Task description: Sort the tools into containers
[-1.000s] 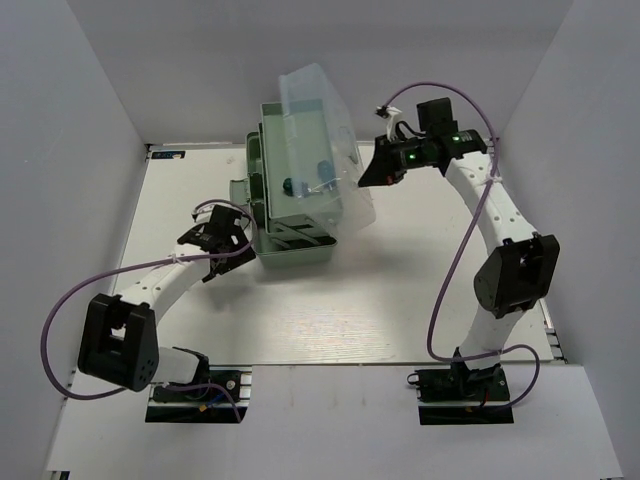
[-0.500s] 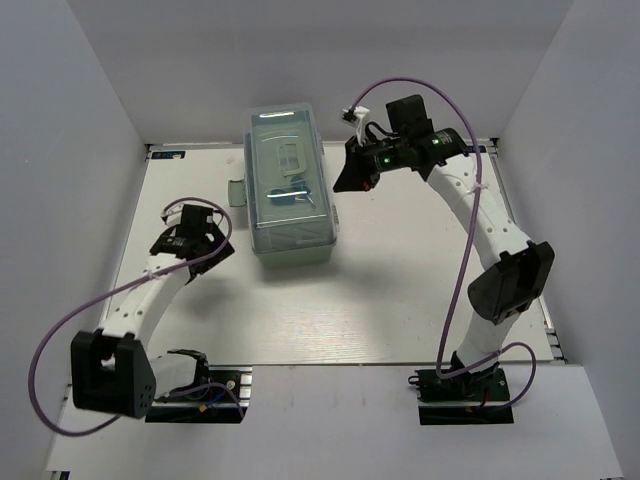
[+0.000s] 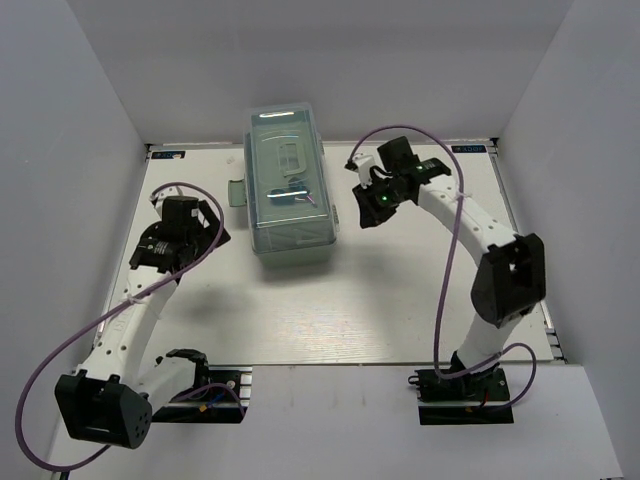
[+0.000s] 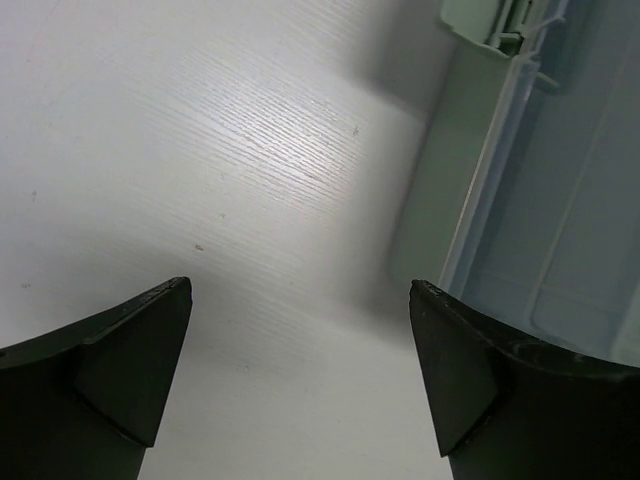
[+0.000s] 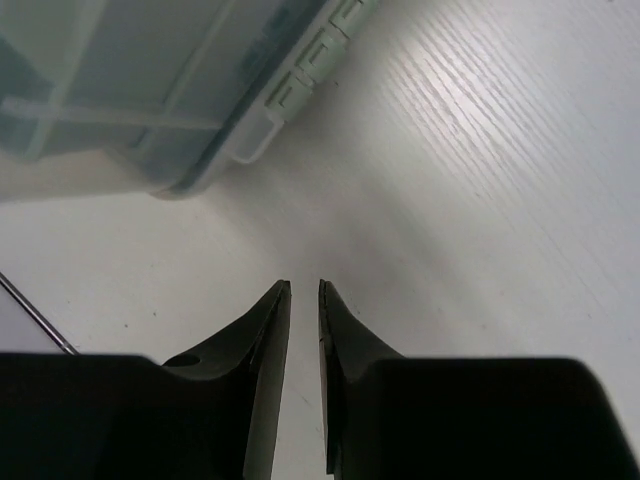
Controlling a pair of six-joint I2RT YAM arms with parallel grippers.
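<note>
The pale green toolbox (image 3: 290,225) stands at the back middle of the table with its translucent lid shut. Dark tool shapes (image 3: 290,196) show dimly through the lid. No loose tool shows on the table. My left gripper (image 3: 203,218) is open and empty, well above bare table left of the box; the box's side (image 4: 560,200) fills the right of the left wrist view, beyond my gripper (image 4: 300,290). My right gripper (image 3: 364,214) is right of the box, apart from it. Its jaws (image 5: 304,285) are almost together with nothing between them, and the box corner (image 5: 150,80) lies ahead.
A pale green side latch (image 3: 237,192) sticks out from the box's left wall; it also shows in the left wrist view (image 4: 490,20). White walls close the table on the left, back and right. Purple cables loop beside both arms.
The toolbox lid has gone from raised to shut. My left arm has drawn back to the left. My right gripper has moved nearer and lower beside the box.
</note>
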